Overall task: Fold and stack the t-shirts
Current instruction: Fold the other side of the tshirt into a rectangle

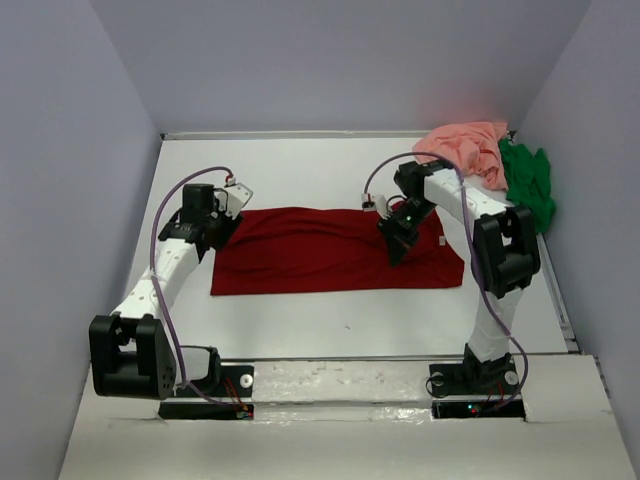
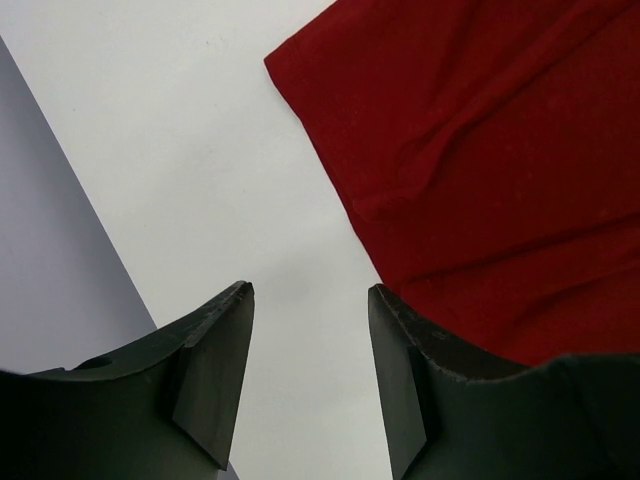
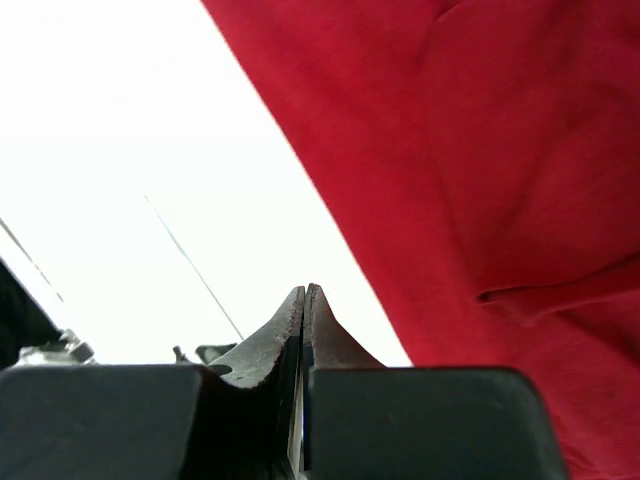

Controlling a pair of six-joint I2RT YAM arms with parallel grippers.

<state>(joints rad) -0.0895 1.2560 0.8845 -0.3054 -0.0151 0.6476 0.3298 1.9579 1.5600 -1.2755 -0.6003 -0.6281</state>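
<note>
The white bench (image 1: 330, 320) takes up most of the scene, with grey walls around it. The dark red t-shirt (image 1: 320, 255) is the biggest thing on it. It lies spread flat in the middle as a wide band from left to right, with some soft wrinkles.

The left arm (image 1: 165, 270) reaches to the left end of this t-shirt, and the right arm (image 1: 490, 230) bends down over its right part.

In the far right corner the salmon pink t-shirt (image 1: 465, 145) lies in a crumpled heap. The bright green t-shirt (image 1: 528, 180) is crumpled too, touching it on the right side, against the wall.

The left jaws stand about half open and hold nothing. They are above the bare bench just beside the left edge of the red cloth.

The right jaws are pressed fully together, above the near edge of the red cloth. No cloth shows between them.
</note>
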